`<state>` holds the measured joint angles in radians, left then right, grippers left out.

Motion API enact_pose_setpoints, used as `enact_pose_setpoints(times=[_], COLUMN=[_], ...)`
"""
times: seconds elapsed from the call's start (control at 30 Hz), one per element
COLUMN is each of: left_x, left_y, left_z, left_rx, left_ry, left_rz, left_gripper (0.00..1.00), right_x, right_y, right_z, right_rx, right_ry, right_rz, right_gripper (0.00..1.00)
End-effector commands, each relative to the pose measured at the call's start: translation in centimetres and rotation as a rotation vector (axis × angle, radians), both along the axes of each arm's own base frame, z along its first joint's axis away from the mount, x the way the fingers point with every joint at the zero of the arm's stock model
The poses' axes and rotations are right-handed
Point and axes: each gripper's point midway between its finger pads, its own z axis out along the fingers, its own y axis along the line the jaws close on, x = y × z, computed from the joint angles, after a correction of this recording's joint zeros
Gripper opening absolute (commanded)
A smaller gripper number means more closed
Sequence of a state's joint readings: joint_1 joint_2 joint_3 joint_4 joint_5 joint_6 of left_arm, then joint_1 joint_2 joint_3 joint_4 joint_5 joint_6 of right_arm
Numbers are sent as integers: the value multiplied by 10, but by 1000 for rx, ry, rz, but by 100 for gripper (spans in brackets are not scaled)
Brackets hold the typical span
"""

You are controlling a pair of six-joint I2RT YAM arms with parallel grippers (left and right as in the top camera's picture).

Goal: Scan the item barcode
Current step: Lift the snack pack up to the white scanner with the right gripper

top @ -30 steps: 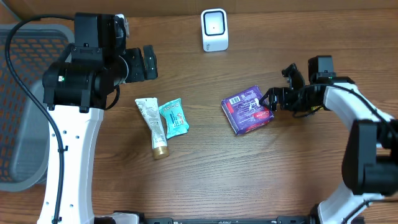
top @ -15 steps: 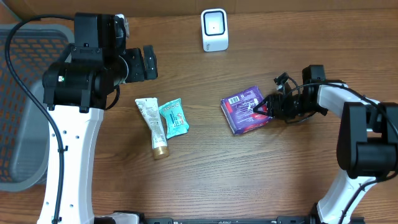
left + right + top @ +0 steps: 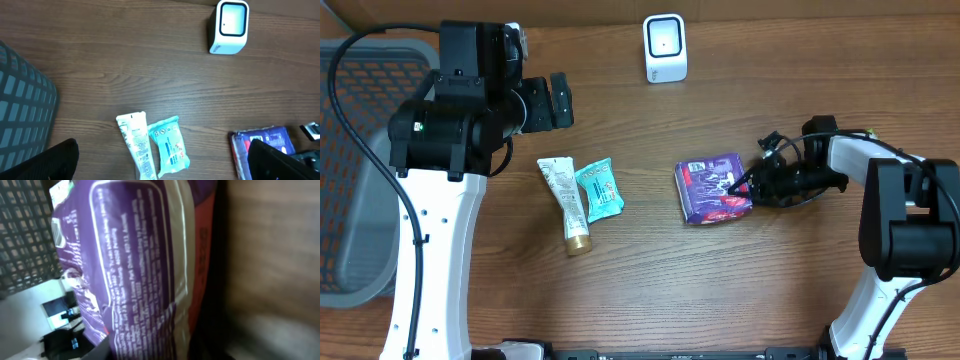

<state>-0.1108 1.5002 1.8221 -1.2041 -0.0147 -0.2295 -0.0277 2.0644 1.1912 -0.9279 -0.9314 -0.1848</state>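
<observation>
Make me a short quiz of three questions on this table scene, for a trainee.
1. True or false: a tool holds the white scanner.
2. Which arm's tool is at the purple packet? A left, B right, C neither.
3. What lies just beside the tube?
Key: 1 false; 2 B, the right tool; 3 the teal packet.
</observation>
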Motion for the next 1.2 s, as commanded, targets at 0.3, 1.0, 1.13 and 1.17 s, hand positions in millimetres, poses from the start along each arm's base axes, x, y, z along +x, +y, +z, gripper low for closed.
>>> enact_pose_setpoints(times=[0.3, 1.0, 1.13, 1.17], left_x=[2, 2, 2, 2], left_y=[-2, -2, -2, -2], left_z=[4, 4, 4, 4], left_rx=[1, 2, 2, 2], left_ry=[-12, -12, -12, -12], left_rz=[-15, -15, -15, -15], left_gripper=[99, 100, 100, 100], right_x=[55, 142, 172, 180], right_y=[1, 6, 2, -1], right_z=[193, 326, 326, 326], right_rx=[-67, -940, -1193, -1278], right_ry=[-407, -963, -1103, -1132], right_rz=[52, -372, -353, -346], right_gripper=[13, 4, 4, 4])
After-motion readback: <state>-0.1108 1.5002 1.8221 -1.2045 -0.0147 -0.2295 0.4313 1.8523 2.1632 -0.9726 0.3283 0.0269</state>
